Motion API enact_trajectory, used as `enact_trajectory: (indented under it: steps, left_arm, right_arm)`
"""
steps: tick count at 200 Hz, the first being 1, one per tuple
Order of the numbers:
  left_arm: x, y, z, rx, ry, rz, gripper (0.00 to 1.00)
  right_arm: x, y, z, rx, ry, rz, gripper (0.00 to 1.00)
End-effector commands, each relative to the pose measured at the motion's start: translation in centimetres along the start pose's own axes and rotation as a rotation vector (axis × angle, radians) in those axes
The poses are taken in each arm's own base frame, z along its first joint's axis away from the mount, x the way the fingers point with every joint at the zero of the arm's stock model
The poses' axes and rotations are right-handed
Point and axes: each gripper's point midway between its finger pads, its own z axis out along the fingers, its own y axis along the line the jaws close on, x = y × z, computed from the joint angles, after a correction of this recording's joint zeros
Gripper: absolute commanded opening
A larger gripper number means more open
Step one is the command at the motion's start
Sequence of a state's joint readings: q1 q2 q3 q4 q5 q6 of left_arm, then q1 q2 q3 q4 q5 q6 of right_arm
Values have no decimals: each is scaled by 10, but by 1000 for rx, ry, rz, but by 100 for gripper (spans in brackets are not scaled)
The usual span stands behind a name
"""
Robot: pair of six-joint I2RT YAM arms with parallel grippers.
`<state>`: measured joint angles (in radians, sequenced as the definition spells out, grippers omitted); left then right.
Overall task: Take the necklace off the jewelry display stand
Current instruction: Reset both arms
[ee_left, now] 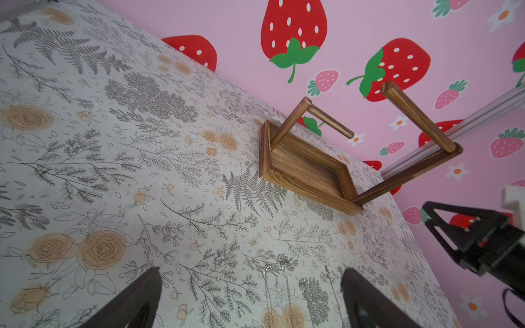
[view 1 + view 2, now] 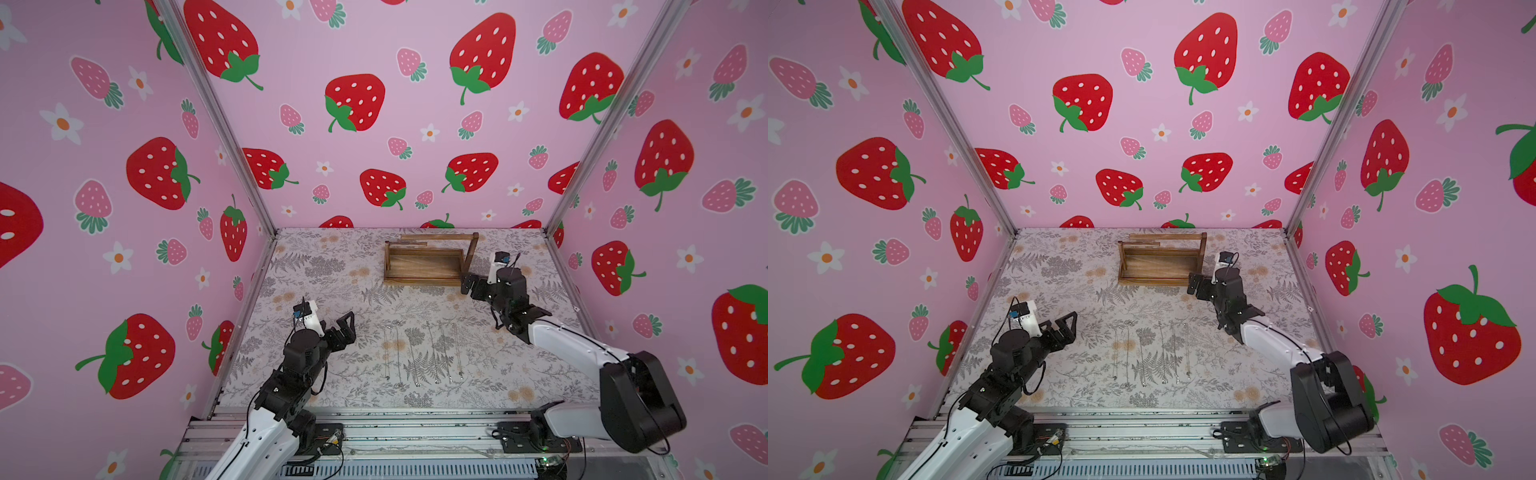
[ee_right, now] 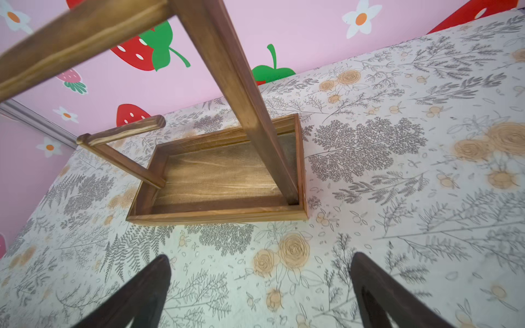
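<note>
Both jaws gape empty; the jewelry display stand (image 2: 422, 280) looks bare. Necklaces (image 2: 432, 349) before it seem light, limp; I'd pinch mid-chain.

The right gripper (image 3: 261, 255), jaws spread wide, hangs over the floral table cover (image 3: 397, 227) near the front rim of the jewelry display stand (image 3: 216, 215), whose tall end post (image 3: 250, 113) rises close to the lens.

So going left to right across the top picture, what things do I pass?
Left gripper → necklaces lying flat in a row → right gripper. The jewelry display stand sits farther back, in line with the last two, so I skip it.
</note>
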<state>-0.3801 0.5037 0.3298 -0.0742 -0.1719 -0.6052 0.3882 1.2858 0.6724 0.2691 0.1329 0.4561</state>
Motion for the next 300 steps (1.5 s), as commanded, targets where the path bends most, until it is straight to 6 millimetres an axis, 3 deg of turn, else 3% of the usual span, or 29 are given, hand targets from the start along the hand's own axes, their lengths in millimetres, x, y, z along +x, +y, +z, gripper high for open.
enact_trajectory:
  steps: [1,43,48,70,87,107,117,141,184,211,244,257,275,300]
  left_arm:
    - [-21,10,3,-94,-78,27,99]
    - [-25,20,18,-170,-101,36,99]
    - [-24,23,21,-181,-105,40,99]
    - [-18,27,32,-191,-113,132,99]
    - [-14,20,37,-149,-99,209,99]
    - [-13,-5,42,-11,-117,356,99]
    - [-17,-3,42,-29,-137,376,99]
    - [-31,3,38,-82,-217,437,99]
    - [-33,20,34,-187,-253,653,99]
    - [-36,54,29,-296,-312,602,99]
    - [-34,84,37,-285,-287,480,99]
    - [-33,93,41,-311,-268,470,99]
    - [-31,95,51,-278,-259,477,99]
    - [-33,93,68,-249,-236,491,99]
  right_arm:
    - [3,-9,-28,17,-20,-45,99]
    - [24,-36,-67,88,-5,-80,99]
    - [20,-38,-75,90,-40,-83,99]
    - [32,-59,-83,156,-73,-148,99]
    - [31,-76,-91,227,-121,-80,99]
    - [24,-66,-98,167,-163,-139,99]
    - [16,-62,-103,152,-195,-176,99]
    - [-5,-74,-114,258,-289,-290,99]
    - [16,-104,-96,365,-327,-357,99]
    - [23,-137,-67,451,-282,-274,99]
    - [6,-137,-38,467,-349,-353,99]
    - [13,-139,-23,426,-347,-360,99]
    - [24,-149,-10,384,-347,-345,99]
    - [22,-153,-7,405,-317,-327,99]
